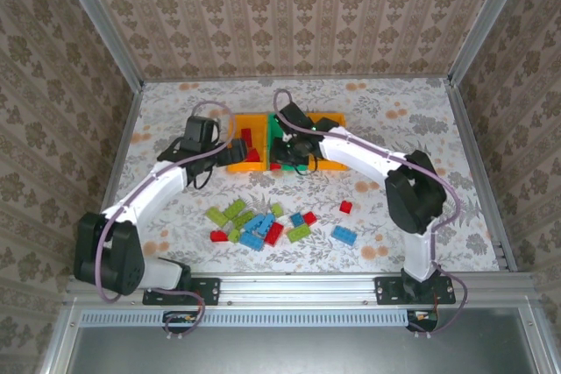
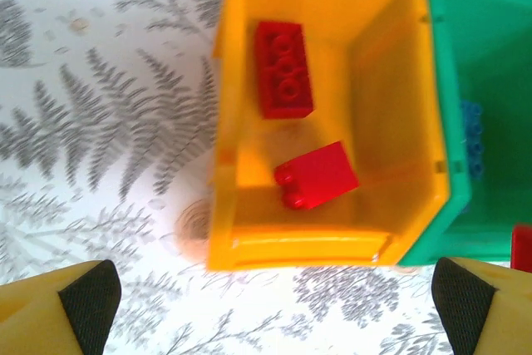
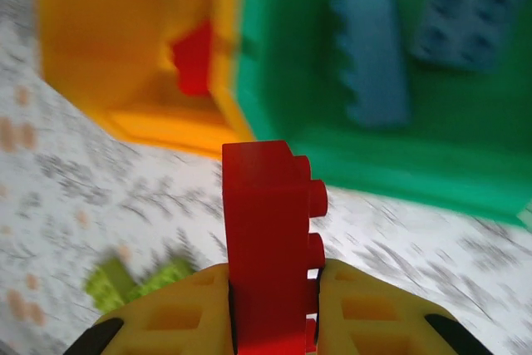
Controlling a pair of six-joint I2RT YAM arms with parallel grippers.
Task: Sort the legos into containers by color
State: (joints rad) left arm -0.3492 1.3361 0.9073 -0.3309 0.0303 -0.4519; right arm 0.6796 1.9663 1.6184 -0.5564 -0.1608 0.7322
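The left orange bin [image 2: 299, 251] held two red bricks [image 2: 284, 68] and the green bin [image 3: 465, 155] beside it blue bricks [image 3: 374, 47], so red evidently belonged in the orange one. The left gripper [image 2: 273, 298] hung empty, fingers wide apart, over the table [image 1: 394, 129] just before that bin, while the right gripper [image 3: 274, 305] was clamped on a red brick [image 3: 266, 222] just short of the bins' shared corner. That brick's long axis ran straight out from the fingers toward the bins, studs facing right in the wrist view.

Loose legos [image 1: 259, 224] (red, blue, lime) lie scattered before the containers [image 1: 244, 166], perhaps fifteen in all.
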